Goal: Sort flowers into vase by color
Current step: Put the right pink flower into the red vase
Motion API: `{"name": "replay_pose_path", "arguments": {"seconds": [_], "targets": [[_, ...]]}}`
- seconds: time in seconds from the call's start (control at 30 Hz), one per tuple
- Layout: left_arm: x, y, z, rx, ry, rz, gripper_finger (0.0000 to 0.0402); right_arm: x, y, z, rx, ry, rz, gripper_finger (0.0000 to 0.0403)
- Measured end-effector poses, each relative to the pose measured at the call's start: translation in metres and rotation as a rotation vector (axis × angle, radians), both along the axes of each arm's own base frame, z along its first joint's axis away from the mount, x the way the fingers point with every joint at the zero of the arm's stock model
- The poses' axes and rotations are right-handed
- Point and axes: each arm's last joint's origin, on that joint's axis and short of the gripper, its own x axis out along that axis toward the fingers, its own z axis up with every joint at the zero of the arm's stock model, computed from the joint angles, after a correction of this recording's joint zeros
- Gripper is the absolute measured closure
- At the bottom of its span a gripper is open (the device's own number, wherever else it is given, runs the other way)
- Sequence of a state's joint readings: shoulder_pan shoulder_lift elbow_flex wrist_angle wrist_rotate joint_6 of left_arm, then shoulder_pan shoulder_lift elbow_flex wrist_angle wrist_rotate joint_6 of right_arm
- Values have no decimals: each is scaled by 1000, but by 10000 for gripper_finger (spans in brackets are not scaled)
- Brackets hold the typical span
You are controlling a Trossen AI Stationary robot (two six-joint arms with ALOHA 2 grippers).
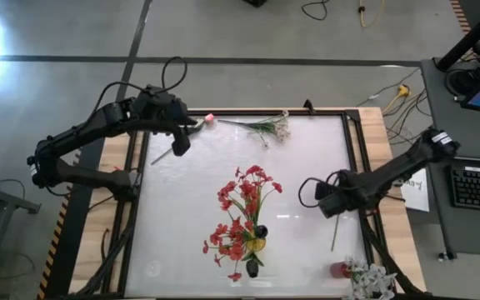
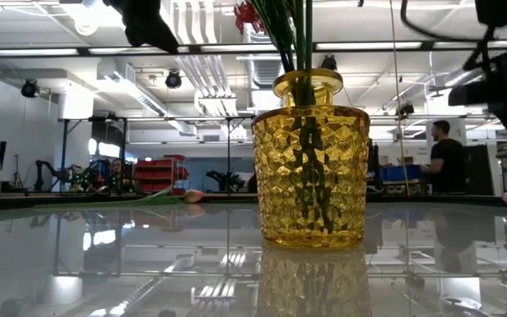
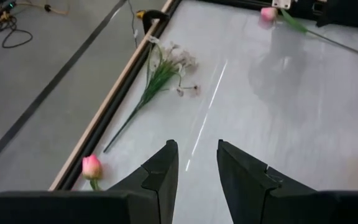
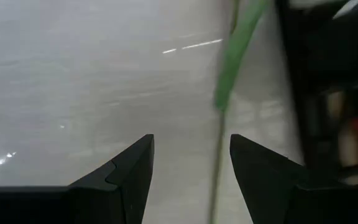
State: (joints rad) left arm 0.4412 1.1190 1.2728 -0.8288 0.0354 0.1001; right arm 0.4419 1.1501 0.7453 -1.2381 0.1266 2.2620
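Left tool (image 1: 182,143) is partly closed beside the pink bud (image 1: 209,119). Centre on its stem. Right tool (image 1: 322,200), released, moves at 3 o'clock.

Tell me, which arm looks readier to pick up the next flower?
Probably the right: its open gripper already straddles a green stem near the table's right edge. The left gripper, partly closed, hovers beside the pink bud, not around its stem.

Both arms are dark, near-black, built of slim tubular links joined by chunky rounded housings, with black cables looping loose above the left arm and beside the right one. The left tool (image 3: 195,171) ends in two matte black wedge-shaped fingers (image 3: 161,171) with stepped inner faces. The right tool (image 4: 190,168) has the same pair of angular black fingers (image 4: 132,165).
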Motion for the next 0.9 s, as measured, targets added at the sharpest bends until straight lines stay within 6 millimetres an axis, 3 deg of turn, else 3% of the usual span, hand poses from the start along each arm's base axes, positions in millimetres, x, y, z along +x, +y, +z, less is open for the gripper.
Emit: {"name": "replay_pose_path", "arguments": {"seconds": [0.17,0.47,0.67,0.9], "targets": [[-1,-1,0,-5,7,1,303,-4,1,-29,-41,70,1,200],[-2,-1,-1,-20,8,12,303,-1,2,-58,-106,202,1,208],[-2,-1,-1,-45,-2,33,303,5,5,-73,-126,213,5,265],[-1,-1,-1,-67,-10,52,303,7,5,-75,-125,189,23,354]]}}
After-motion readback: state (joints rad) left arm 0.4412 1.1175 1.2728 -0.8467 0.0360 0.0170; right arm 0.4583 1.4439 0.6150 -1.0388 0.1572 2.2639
